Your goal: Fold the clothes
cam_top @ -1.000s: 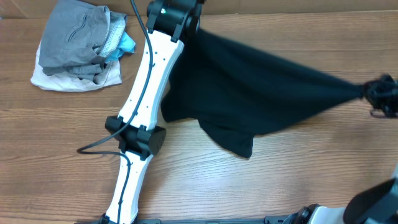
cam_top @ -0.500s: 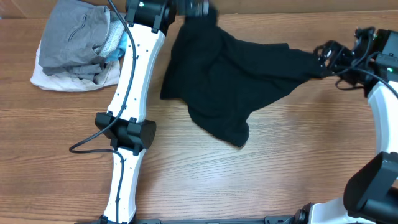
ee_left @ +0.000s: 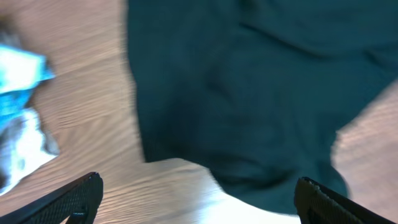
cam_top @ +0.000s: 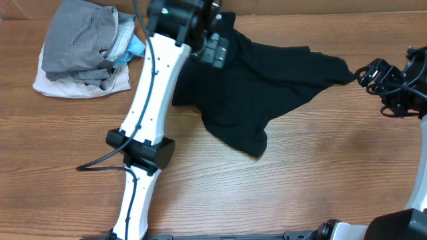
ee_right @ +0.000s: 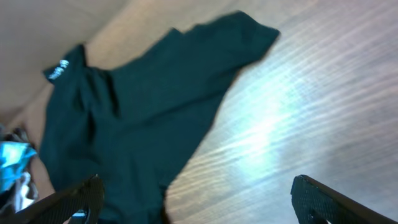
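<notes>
overhead: a second ago the black garment (cam_top: 257, 83) hung taut between the two arms. both have since let go, and it lies slack and rumpled at the far middle of the table (cam_top: 313, 193), one corner trailing right. the left gripper (cam_top: 215, 47) stands wide open above the garment's far-left part. the right gripper (cam_top: 373, 72), also wide open, sits just beside that trailing corner, apart from it. this looks like a spread-and-drop. the cloth is not flat yet, so folding likely needs another smoothing pull first. the folded pile (cam_top: 83, 50) lies close to the garment's left edge, so there is little room on that side. the near half of the table is bare wood.

left wrist: blurred. open fingers frame the dark cloth below, holding nothing. a light-blue cloth (ee_left: 18, 81) shows at the left.

right wrist: spread fingers, nothing between them. the garment lies well ahead, its white printing (ee_right: 57, 70) at the far end, with bare wood to the right.
</notes>
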{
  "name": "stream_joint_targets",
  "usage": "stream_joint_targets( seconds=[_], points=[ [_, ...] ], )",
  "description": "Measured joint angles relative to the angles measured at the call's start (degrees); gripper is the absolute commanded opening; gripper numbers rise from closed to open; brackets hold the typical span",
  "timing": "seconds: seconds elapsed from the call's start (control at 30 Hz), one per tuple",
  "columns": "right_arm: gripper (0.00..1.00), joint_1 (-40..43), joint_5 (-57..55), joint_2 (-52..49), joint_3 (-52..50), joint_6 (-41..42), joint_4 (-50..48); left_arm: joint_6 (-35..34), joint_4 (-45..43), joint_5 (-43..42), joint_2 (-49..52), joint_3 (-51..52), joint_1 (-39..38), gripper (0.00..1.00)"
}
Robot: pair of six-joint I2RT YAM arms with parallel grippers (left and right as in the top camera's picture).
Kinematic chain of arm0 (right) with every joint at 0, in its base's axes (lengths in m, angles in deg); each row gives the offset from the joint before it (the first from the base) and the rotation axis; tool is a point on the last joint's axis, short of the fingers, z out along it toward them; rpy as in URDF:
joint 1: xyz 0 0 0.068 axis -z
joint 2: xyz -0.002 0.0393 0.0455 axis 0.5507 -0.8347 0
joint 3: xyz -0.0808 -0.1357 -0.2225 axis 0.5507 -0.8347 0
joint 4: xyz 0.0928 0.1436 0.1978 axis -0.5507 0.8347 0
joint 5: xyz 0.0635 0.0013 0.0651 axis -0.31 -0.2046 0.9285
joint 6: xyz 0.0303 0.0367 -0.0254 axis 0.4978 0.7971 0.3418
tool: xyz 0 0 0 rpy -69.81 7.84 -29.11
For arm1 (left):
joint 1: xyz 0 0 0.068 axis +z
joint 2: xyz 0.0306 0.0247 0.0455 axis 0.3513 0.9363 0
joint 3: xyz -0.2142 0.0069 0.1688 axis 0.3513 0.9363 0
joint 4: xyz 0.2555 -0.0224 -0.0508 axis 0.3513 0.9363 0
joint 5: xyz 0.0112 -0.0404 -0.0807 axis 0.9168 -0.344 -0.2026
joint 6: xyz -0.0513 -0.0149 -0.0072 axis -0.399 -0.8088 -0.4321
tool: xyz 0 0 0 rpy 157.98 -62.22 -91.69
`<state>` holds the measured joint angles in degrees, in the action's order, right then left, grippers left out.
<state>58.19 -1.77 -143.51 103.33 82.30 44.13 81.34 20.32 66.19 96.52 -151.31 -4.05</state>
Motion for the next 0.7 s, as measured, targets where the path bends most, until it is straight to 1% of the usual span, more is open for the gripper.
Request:
stream_joint_targets(
  seconds=[0.17,0.3,0.33,0.47,0.57,0.7],
  points=[
    [1.00,0.00,-3.30,-0.04,0.00,-0.46,2.38,1.97,-0.07,-2.89,-0.26,5.03,-6.49,0.98],
    [1.00,0.00,-4.76,-0.04,0.00,-0.57,2.56,4.09,-0.26,-3.69,-0.28,12.76,-12.59,0.95],
    [1.00,0.00,-5.05,-0.04,0.00,-0.59,2.60,5.33,-0.20,-3.37,-0.31,17.68,-15.98,0.95],
    [1.00,0.04,-5.40,-0.04,0.00,-0.57,2.62,6.64,-1.03,-0.35,-0.28,26.91,-22.12,0.95],
    [1.00,0.04,-5.64,-0.04,0.00,-0.55,2.60,7.06,-4.70,0.13,-0.28,30.88,-24.90,0.95],
    [1.00,0.04,-5.64,-0.04,0.00,-0.59,2.54,7.06,-9.11,0.46,-0.28,34.88,-26.67,0.95]
  ],
)
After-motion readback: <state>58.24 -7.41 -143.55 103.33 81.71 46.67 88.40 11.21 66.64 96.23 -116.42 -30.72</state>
